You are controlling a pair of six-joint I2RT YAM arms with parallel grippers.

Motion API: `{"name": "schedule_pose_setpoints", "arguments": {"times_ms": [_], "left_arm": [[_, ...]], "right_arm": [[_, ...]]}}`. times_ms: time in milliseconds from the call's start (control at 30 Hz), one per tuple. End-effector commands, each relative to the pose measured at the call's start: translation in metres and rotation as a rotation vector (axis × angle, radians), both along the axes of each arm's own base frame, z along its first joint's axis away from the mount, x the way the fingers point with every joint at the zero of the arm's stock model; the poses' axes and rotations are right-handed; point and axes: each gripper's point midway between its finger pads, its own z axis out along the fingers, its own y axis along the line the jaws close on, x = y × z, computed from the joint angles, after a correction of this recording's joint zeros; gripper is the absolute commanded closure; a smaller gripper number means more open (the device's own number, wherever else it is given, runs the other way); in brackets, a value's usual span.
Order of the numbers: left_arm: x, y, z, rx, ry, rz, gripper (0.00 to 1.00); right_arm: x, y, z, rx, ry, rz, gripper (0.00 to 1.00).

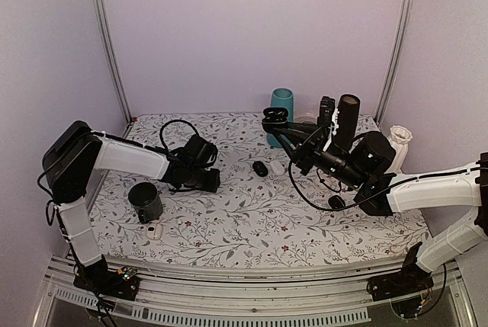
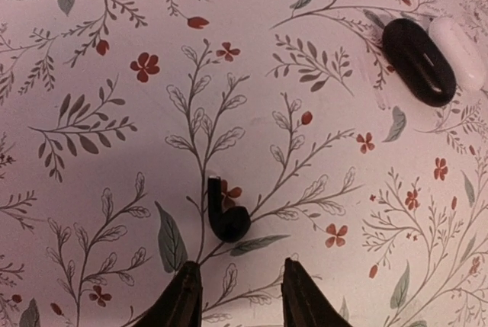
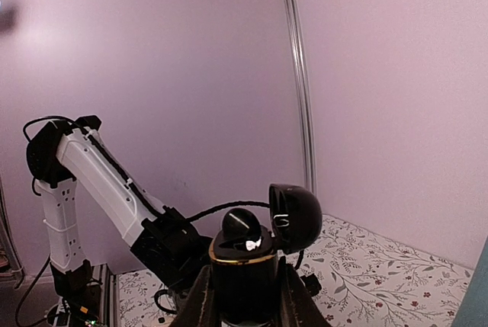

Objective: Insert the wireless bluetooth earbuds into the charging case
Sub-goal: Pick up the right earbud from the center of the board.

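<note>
Closing off-centre, the half-open, empty left gripper (image 2: 236,296) could flick away the black earbud (image 2: 225,213) lying on the floral cloth (image 2: 114,75) just beyond its tips, while the right gripper (image 3: 245,290) clamps the open-lidded charging case (image 3: 242,262) aloft, just right of centre.

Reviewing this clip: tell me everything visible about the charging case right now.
The charging case is small, glossy black, plastic-looking, with a thin gold-coloured rim around its opening. Its domed lid is swung open on one side. A rounded black shape, likely an earbud, sits in the opening. The right gripper holds it clamped between both fingers, raised above the table; nothing else touches it.
</note>
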Motion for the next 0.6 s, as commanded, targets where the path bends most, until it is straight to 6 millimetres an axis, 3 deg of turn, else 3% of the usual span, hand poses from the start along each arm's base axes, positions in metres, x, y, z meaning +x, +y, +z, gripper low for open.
{"name": "schedule_pose_setpoints", "arguments": {"times_ms": [0,300,467,567], "left_arm": [[0.02,-0.006,0.007,-0.015,-0.052,0.018,0.62],[0.031,-0.004,-0.004,0.041,-0.053,0.041,0.63],[0.034,-0.004,-0.001,0.044,-0.068,0.047,0.64],[0.033,-0.003,-0.017,0.074,-0.039,0.046,0.66]], "right_arm": [[-0.001,-0.007,0.008,0.017,-0.001,-0.016,0.97],[-0.001,-0.009,0.008,0.013,0.002,-0.022,0.97],[-0.001,-0.009,0.01,0.017,0.005,-0.019,0.97],[-0.001,-0.008,0.009,0.018,0.006,-0.018,0.97]]}}
